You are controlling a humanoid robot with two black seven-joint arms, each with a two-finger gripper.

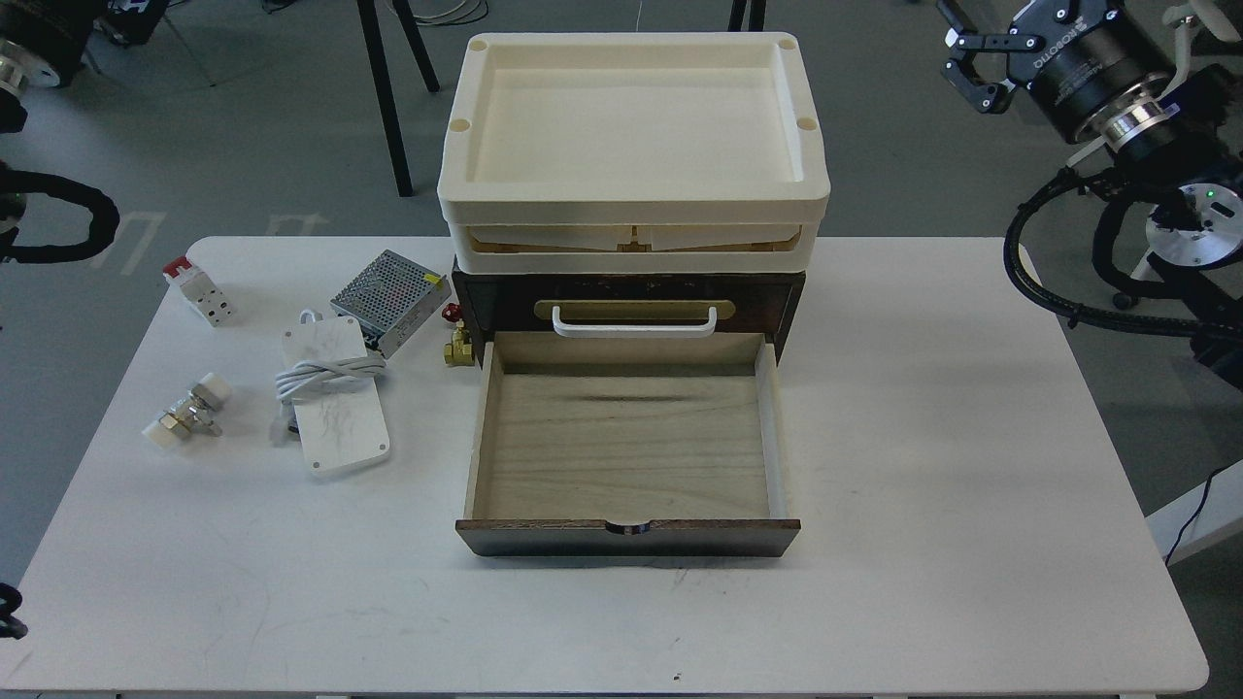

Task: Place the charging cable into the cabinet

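Observation:
The charging cable [325, 375], a white cord bundled across a flat white marbled plate, lies on the table left of the cabinet. The cabinet [629, 291] is a dark brown box under a cream tray top [633, 184]. Its pale-wood drawer [626, 442] is pulled out toward me and holds nothing. A white handle [634, 323] on a brass plate sits on the front panel above the drawer. My right gripper [963, 68] hangs high at the upper right, off the table, its fingers apart and holding nothing. Only dark parts of my left arm [58, 209] show at the left edge; its gripper is partly out of view.
A silver perforated power-supply box [388, 299] lies just behind the cable. A brass valve with a red knob [456, 342] stands against the cabinet's left side. A red-and-white block [199, 291] and a white-capped metal fitting [189, 413] lie further left. Black cables loop at the right edge.

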